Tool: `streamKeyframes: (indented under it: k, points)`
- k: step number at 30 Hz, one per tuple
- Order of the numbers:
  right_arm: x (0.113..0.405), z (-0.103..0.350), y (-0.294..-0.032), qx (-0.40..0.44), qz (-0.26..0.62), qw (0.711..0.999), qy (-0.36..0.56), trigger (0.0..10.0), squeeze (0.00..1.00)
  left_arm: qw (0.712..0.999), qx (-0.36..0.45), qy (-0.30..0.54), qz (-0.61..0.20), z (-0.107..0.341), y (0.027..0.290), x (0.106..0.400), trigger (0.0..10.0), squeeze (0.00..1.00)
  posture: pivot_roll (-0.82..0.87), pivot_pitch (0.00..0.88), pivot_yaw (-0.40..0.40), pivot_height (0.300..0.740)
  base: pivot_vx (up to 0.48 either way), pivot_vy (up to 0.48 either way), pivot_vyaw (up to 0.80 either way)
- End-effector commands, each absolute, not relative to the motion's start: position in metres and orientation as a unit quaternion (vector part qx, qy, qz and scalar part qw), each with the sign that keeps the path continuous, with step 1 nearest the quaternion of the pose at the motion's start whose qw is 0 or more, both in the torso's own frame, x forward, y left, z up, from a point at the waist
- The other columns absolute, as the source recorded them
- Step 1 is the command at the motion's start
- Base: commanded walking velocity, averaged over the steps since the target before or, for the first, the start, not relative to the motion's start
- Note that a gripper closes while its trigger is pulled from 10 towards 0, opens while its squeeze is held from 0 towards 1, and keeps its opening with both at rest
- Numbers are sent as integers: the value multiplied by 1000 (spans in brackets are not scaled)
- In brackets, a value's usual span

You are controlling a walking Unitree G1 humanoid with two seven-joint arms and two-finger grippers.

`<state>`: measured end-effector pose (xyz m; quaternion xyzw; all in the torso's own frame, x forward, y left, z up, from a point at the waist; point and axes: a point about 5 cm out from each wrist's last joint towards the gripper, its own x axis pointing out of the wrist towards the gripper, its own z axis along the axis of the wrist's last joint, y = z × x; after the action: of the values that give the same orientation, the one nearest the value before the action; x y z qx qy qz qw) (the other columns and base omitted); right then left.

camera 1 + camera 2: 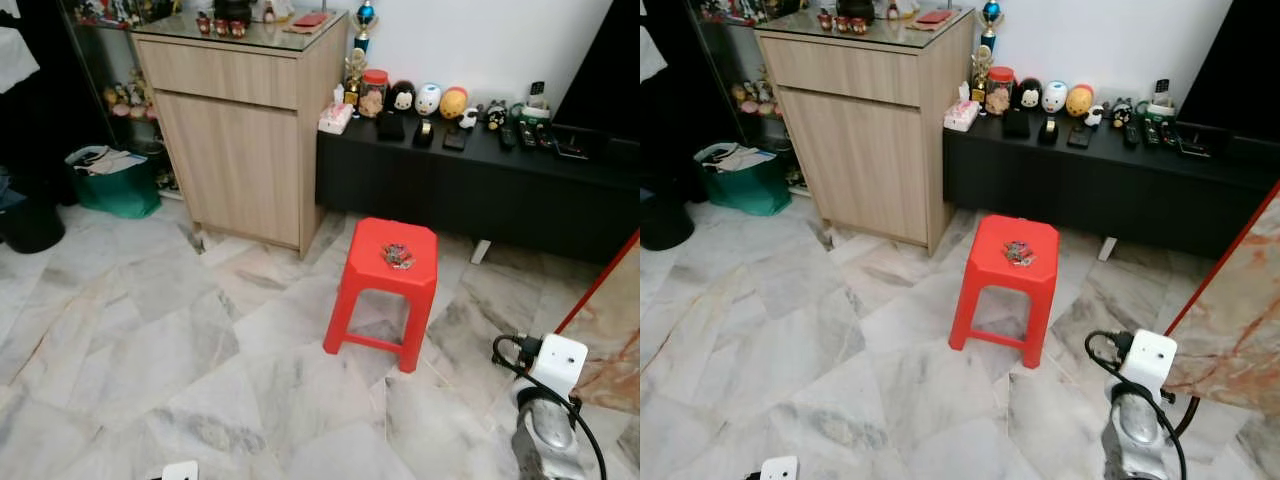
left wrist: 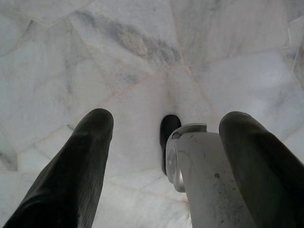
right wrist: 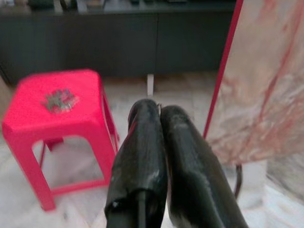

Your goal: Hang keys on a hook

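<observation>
Plastic, wood and marble
Glossy red plastic stool [image 1: 385, 285]; metal keys [image 1: 398, 256]; polished grey-veined marble floor [image 1: 150, 340]; matt light wood cabinet [image 1: 240, 130] with glass top; smooth black end effector fingers [image 3: 142, 156].

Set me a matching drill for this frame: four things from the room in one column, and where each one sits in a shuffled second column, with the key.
Things:
1. keys
2. red stool
3. green bag
4. tissue box

Places:
A. on the floor beside the wooden cabinet, on the robot's left
B. on the marble floor in front of the black bench
C. on the stool's seat
D. on the end of the black bench next to the cabinet

Pairs: 1-C, 2-B, 3-A, 4-D
</observation>
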<state>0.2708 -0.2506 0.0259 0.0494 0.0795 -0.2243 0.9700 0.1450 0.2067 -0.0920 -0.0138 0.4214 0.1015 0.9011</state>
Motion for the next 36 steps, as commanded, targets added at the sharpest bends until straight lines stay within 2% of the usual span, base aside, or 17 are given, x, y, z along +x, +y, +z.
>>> streamKeyframes:
  k: [1, 5, 11, 16, 18, 25, 33, 36]
  points:
    - [280, 45, -252, 61, -240, 968, 29, 10000, 0, 902, -10, 419, 100, -92, 208, 143, 10000, 0, -30, 0, -62, 740, 0, 0, 0]
    - [284, 58, -245, 66, -237, 969, -5, 10000, 0, 905, -14, 413, 103, -92, 207, 143, 10000, 0, -26, 0, -69, 740, 0, 0, 0]
    - [277, 57, -232, 37, -199, 979, 2, 10000, 0, 905, -10, 414, 103, -94, 209, 133, 10000, 0, -36, 0, -73, 740, 0, 0, 0]
    - [272, 55, -232, 32, -209, 977, 10, 10000, 0, 906, -12, 410, 102, -94, 211, 128, 10000, 0, -42, 0, -73, 740, 0, 0, 0]
    - [272, 57, -230, 34, -208, 978, 8, 10000, 0, 906, -6, 409, 110, -89, 230, 134, 10000, 0, -45, 0, -75, 740, 0, -249, 0]
    - [271, 54, -231, 40, -217, 975, 26, 10000, 0, 903, -6, 415, 115, -88, 239, 131, 10000, 0, -37, 0, -81, 740, 0, -268, 0]
    - [272, 56, -228, 43, -216, 975, 30, 10000, 0, 896, -7, 429, 118, -91, 241, 124, 10000, 0, -36, 0, -82, 740, 0, -102, -800]
    - [274, 56, -227, 39, -221, 974, 31, 10000, 0, 892, -8, 436, 118, -93, 240, 121, 10000, 0, -35, 0, -82, 740, 0, 0, -183]
